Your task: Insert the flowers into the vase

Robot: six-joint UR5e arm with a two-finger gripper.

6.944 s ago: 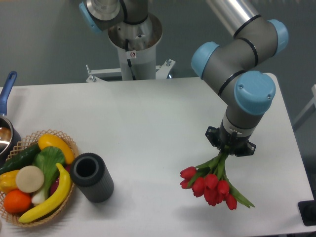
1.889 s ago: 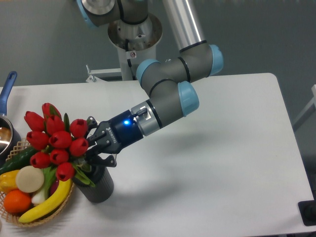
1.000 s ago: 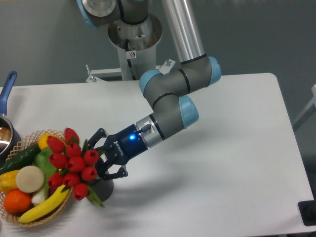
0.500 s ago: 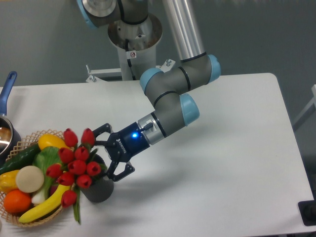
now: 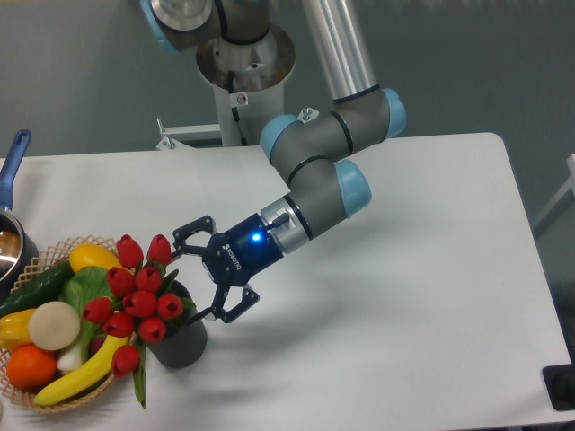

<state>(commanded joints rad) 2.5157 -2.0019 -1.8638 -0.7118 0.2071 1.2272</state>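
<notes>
So, flowers [image 5: 135,301] are seated in the vase [image 5: 180,339], near the table's [image 5: 404,359] front-left edge.
Gripper [image 5: 208,279] is spread wide just right of the blooms, nothing pinched; the fruit basket [image 5: 54,395] is crowded against the vase's left.

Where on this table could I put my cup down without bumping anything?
The bare white table right of the open end effector looks free, as does the stretch behind the basket. The front-left corner is crowded: basket, vase and flowers sit close together.
</notes>
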